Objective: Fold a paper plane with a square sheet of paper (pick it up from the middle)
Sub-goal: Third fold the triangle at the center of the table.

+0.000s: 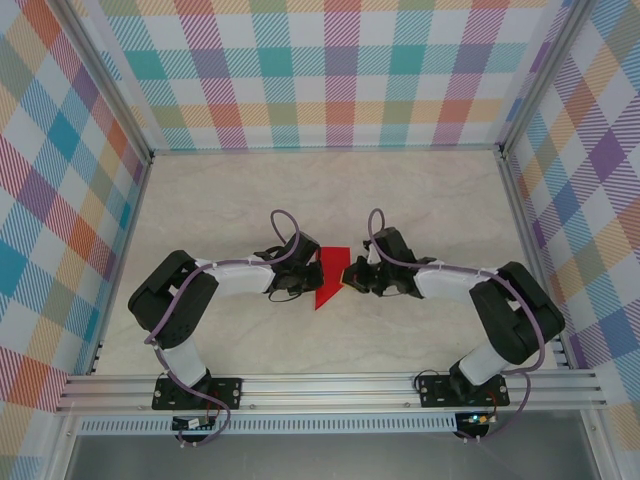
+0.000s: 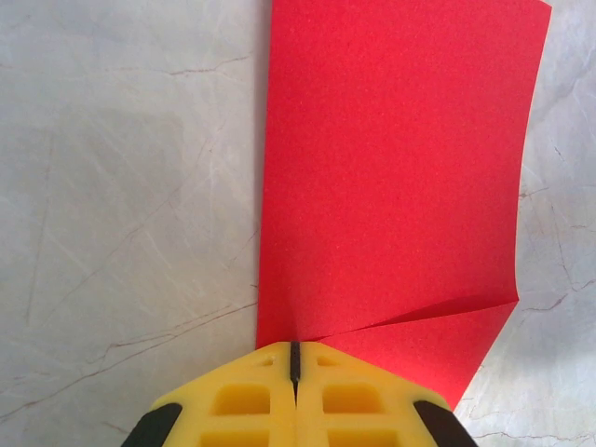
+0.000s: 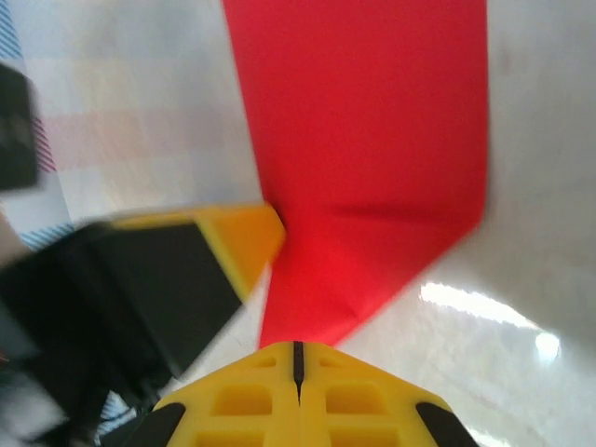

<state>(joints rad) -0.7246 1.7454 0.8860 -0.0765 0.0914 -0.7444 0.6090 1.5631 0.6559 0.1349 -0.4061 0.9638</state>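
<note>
The red square sheet of paper [image 1: 328, 285] lies folded between my two grippers at the middle of the table, its lower end tapering to a point. My left gripper [image 1: 303, 272] is shut on its left edge. In the left wrist view the yellow jaws [image 2: 294, 352] meet on the paper [image 2: 391, 168], and a crease runs out from the pinch. My right gripper [image 1: 352, 277] is shut and empty above the opposite side. In the right wrist view the paper [image 3: 363, 140] narrows towards the closed jaws [image 3: 298, 349], and a left gripper fingertip [image 3: 237, 237] sits close beside it.
The pale marbled table [image 1: 230, 200] lies under the paper. Checked walls on aluminium posts enclose the back and both sides. A metal rail [image 1: 330, 385] carrying both arm bases runs along the near edge.
</note>
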